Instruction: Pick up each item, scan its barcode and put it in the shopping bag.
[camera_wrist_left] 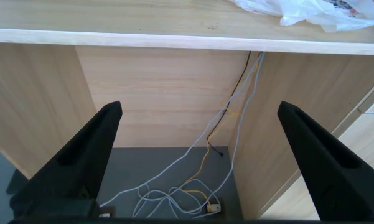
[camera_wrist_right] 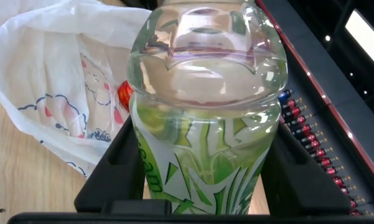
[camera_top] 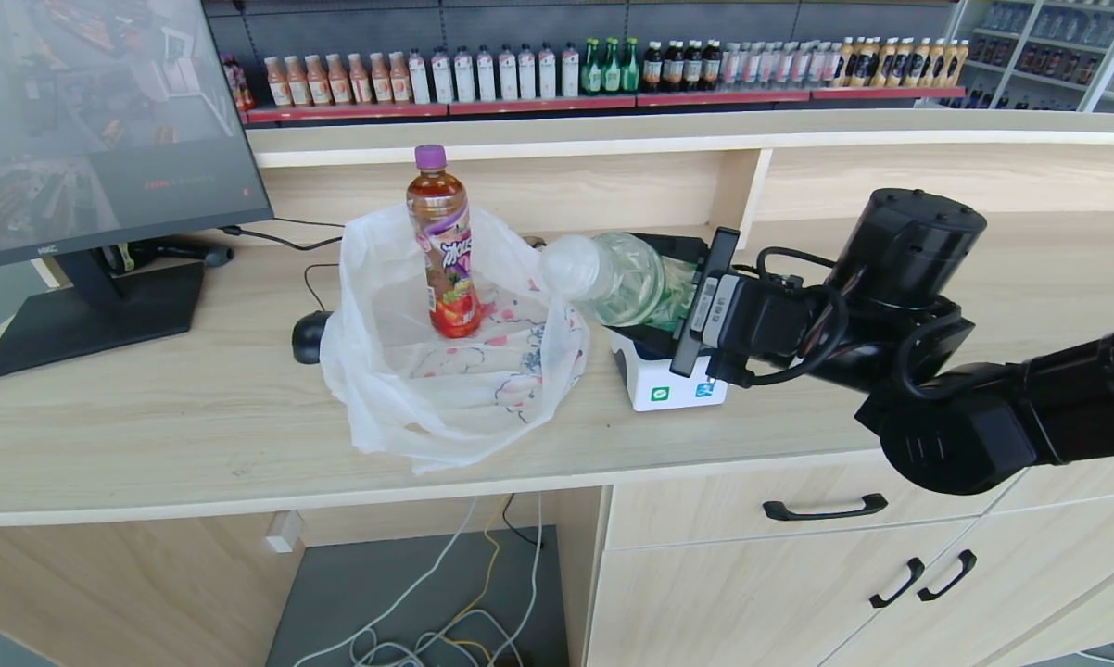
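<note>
Right gripper [camera_wrist_right: 202, 177] holds clear bottle [camera_top: 613, 278] sideways over scanner [camera_top: 673, 394].

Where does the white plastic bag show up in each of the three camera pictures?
Head view: the bag lies open on the counter, left of centre.
Left wrist view: the bag shows as a crumpled edge on the counter top, above the cables.
Right wrist view: the bag lies beside and beyond the green bottle.
Shared landmark: the pale wooden counter.

On my feed the right arm [camera_top: 983, 408] is glossy black: fat round joint [camera_top: 909, 245], looping black cables [camera_top: 798, 371], maybe a white label [camera_top: 705, 304] at the wrist; left gripper [camera_wrist_left: 199, 109] fingers [camera_wrist_left: 81, 155] are black wedges.
</note>
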### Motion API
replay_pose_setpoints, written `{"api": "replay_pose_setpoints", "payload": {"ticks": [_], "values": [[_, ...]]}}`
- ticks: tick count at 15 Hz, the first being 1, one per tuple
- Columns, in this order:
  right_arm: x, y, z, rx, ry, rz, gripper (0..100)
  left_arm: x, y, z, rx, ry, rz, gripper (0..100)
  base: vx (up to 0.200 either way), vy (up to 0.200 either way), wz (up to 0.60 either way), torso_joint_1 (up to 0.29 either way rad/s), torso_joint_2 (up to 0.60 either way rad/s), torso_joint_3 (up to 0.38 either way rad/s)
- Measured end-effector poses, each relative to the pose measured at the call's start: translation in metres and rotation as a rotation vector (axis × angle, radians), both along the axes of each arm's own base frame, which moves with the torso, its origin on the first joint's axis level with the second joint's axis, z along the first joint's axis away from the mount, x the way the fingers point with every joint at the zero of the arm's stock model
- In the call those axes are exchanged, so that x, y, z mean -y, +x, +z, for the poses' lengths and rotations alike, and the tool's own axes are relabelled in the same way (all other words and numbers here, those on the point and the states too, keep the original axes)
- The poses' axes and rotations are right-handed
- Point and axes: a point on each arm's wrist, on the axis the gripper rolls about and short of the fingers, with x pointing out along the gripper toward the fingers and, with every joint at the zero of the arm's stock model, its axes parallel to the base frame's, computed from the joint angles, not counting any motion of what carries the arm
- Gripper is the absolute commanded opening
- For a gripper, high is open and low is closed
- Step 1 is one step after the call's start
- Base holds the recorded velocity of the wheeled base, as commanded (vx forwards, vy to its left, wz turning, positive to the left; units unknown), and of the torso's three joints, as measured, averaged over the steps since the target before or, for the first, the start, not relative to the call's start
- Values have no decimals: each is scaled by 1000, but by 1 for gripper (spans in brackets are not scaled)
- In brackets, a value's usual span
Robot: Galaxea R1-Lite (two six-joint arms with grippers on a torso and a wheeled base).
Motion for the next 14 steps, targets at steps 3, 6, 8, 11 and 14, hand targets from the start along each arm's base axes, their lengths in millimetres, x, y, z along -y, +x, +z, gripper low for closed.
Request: {"api": "replay_pose_setpoints", "payload": {"ticks": [3,6,8,11,14], "values": [[1,-5,9,-21,27,8,0,0,0,0,0,0,0,100,0,0,0,0,0,0],[4,-13,23,-40,74,18,0,0,0,0,0,0,0,100,0,0,0,0,0,0],[8,-19,35,-51,118,-5,0,0,0,0,0,0,0,100,0,0,0,0,0,0],[15,-31,56,-69,193,-18,0,0,0,0,0,0,0,100,0,0,0,0,0,0],[23,-45,72,-97,261,8,0,0,0,0,0,0,0,100,0,0,0,0,0,0]]}}
